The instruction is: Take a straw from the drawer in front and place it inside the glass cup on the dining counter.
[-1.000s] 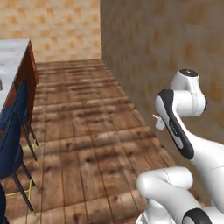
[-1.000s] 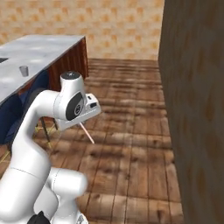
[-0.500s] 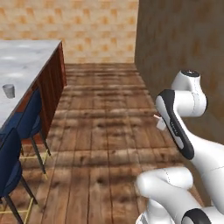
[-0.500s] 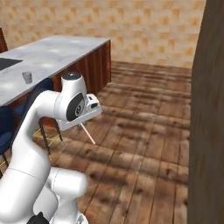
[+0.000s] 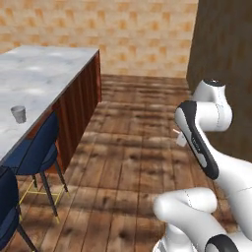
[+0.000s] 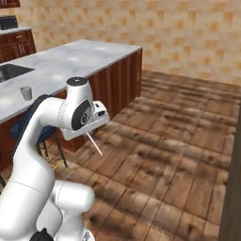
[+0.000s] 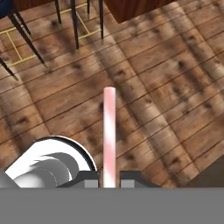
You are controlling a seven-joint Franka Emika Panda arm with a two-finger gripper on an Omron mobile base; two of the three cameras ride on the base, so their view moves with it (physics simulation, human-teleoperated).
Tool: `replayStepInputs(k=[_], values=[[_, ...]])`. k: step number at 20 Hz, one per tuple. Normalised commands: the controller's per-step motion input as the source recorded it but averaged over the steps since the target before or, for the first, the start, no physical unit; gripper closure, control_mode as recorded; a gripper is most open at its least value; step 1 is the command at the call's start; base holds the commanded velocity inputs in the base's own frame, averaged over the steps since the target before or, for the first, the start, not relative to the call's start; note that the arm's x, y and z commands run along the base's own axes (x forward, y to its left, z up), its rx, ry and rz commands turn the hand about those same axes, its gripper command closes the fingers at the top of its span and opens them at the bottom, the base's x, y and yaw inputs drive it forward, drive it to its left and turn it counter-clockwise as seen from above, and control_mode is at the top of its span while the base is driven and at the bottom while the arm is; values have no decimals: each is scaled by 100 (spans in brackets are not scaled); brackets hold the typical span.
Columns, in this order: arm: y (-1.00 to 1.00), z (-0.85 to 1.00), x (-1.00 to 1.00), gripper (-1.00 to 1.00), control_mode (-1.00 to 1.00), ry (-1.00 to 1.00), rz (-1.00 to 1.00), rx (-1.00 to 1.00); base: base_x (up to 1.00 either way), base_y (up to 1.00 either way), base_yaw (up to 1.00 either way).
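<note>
Straw carriage is the step in hand: the claw (image 7: 109,180) is pinching the thin, pale pink-and-white straight straw (image 7: 109,135) between its two dark fingertips, the stick pointing down at the brown plank floor (image 7: 166,78). To do it well, the grip should be staying firm while the arm is nearing the broad white-grey marble desk (image 6: 80,59), then bringing the straw upright over the small translucent grey tumbler (image 6: 26,93), which is standing on that slab, well apart from the claw. The tumbler's mouth is looking narrow, so a careful lowering is probably needed. Dark blue stools (image 5: 34,150) are standing beside the desk.
</note>
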Motion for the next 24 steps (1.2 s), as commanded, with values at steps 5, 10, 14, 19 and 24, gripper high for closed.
replayStepInputs(k=[5, 10, 14, 19, 24], values=[[0, 0, 0, 100, 100, 0, 0, 0, 100, -52, 41], [0, 0, 0, 100, 100, 0, 0, 0, 100, -49, 47], [0, 0, 0, 100, 100, 0, 0, 0, 100, -48, 50], [0, 0, 0, 100, 100, 0, 0, 0, 100, -43, 52], [0, 0, 0, 100, 100, 0, 0, 0, 100, -21, 50]])
